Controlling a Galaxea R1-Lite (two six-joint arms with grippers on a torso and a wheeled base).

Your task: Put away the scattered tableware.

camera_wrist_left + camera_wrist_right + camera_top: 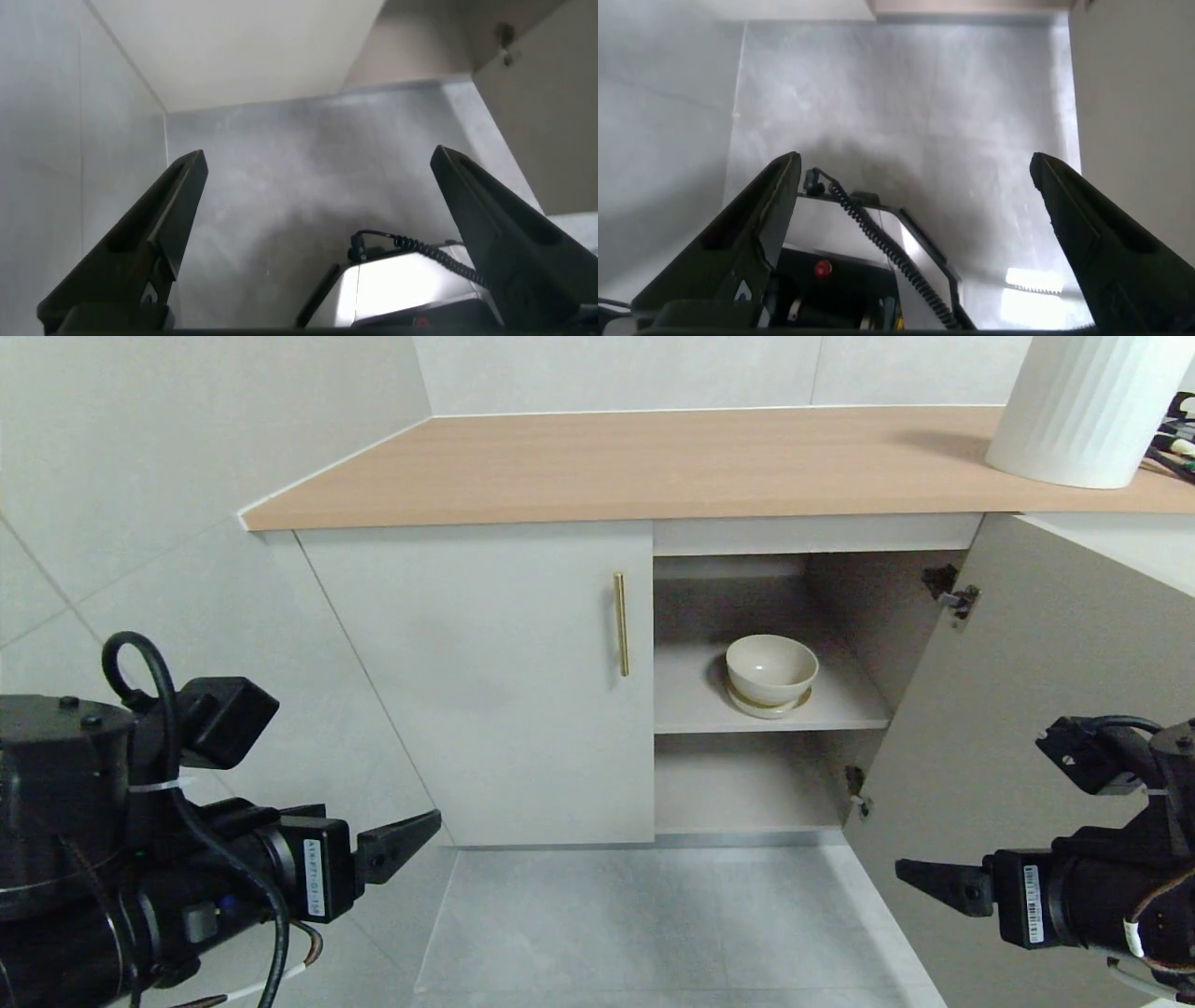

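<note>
A cream bowl (771,668) stands upright on a small saucer (767,707), on the middle shelf (850,709) of the open right half of the cabinet. My left gripper (318,163) hangs low at the left, in front of the shut door, open with nothing between its fingers. My right gripper (915,159) hangs low at the right beside the swung-out door, also open and holding nothing. Both grippers are well below and in front of the bowl, over the floor.
The cabinet's right door (1027,709) stands open toward me at the right. The left door (485,681) is shut and has a gold handle (621,623). A white ribbed container (1088,406) sits on the wooden countertop (653,462). Grey tiled floor (653,924) lies between the arms.
</note>
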